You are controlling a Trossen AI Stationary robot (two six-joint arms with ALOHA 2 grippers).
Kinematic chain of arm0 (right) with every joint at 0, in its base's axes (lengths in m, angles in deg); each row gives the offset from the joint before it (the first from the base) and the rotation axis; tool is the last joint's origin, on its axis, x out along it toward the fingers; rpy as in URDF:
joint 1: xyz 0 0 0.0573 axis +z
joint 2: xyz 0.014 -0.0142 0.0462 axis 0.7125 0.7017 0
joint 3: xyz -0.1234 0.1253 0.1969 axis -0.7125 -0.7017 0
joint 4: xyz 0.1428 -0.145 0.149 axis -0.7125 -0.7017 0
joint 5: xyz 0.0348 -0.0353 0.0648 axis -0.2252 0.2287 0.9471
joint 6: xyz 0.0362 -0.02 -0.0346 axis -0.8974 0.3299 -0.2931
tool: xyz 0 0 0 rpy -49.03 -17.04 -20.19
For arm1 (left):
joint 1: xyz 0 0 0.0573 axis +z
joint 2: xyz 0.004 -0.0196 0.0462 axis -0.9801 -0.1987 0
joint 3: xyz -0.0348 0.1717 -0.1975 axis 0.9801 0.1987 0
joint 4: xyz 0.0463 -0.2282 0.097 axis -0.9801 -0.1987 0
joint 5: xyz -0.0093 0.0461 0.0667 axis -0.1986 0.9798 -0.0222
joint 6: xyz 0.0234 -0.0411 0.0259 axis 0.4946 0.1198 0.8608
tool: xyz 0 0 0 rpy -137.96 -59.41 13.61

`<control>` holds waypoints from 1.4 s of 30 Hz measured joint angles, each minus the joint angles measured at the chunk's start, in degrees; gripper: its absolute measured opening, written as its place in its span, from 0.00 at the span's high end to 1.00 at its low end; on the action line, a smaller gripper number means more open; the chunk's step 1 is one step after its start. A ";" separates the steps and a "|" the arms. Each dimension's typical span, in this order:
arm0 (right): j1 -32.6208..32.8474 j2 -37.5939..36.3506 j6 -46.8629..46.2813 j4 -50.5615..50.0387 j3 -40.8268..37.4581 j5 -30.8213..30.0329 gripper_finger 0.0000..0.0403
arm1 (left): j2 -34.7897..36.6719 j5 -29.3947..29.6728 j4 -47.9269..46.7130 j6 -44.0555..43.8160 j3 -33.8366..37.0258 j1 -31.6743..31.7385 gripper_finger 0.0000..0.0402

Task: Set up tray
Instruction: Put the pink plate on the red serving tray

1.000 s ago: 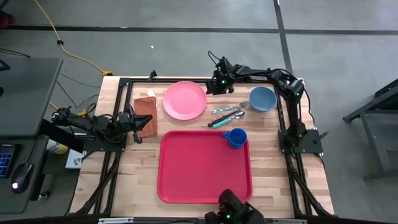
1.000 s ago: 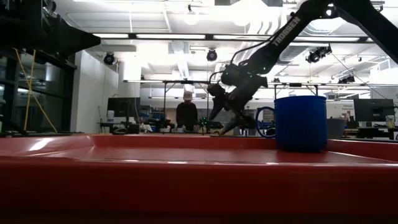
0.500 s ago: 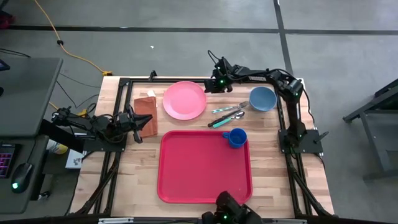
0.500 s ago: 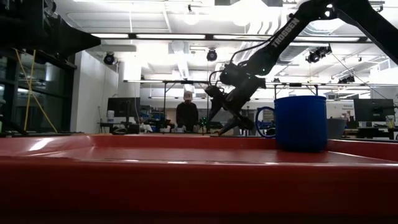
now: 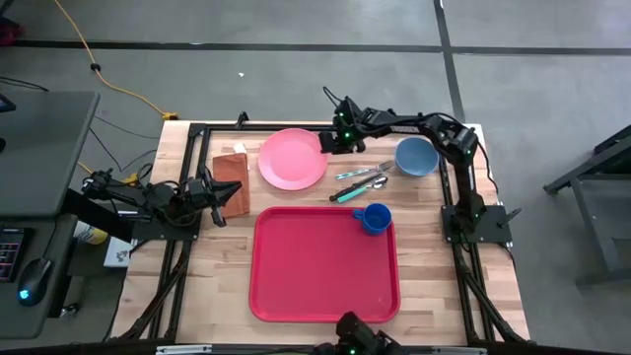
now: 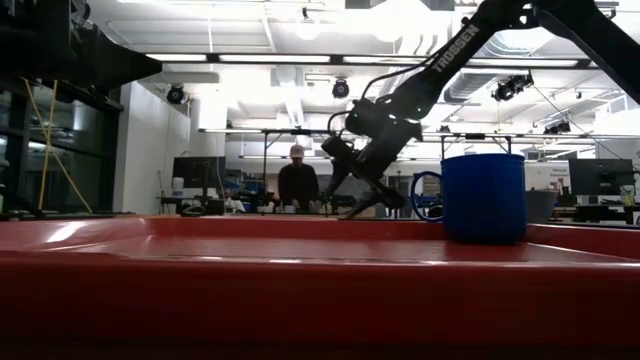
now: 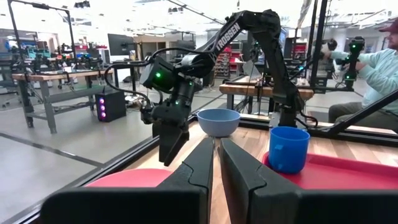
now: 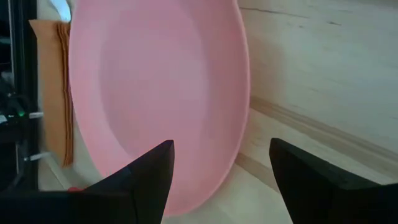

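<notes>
Tray (image 5: 320,271) lies at near-centre of table, well apart from both grippers; blue cup (image 5: 373,218) stands in its far right corner. Right gripper (image 5: 330,139) hangs over pink plate (image 5: 293,159) edge, fingers spread wide, empty. Step judged: reaching for plate. Next: lower until rim sits between fingers, close, carry to tray. Left gripper (image 5: 219,196) waits beside brown napkin (image 5: 231,183), 2 fingers near-closed, holding nothing.

Grey floor (image 5: 296,25), bright ceiling lights (image 6: 270,58)

The right gripper (image 5: 329,144) is held out far across the table, tilted down, its two fingers spread wide apart. The left gripper (image 5: 219,196) is kept raised, its fingers nearly closed together.
</notes>
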 joint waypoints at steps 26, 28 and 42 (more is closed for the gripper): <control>3.92 3.37 -7.68 2.85 0.04 2.11 0.40 | 0.01 -0.04 -0.45 0.01 0.00 0.00 0.85; 4.19 3.45 -8.36 4.13 0.04 1.74 0.40 | 0.01 -0.04 -0.46 0.03 0.00 0.00 0.85; 5.73 3.48 -9.21 5.08 0.02 -1.80 0.43 | 0.01 -0.04 -0.48 0.22 0.02 0.00 0.85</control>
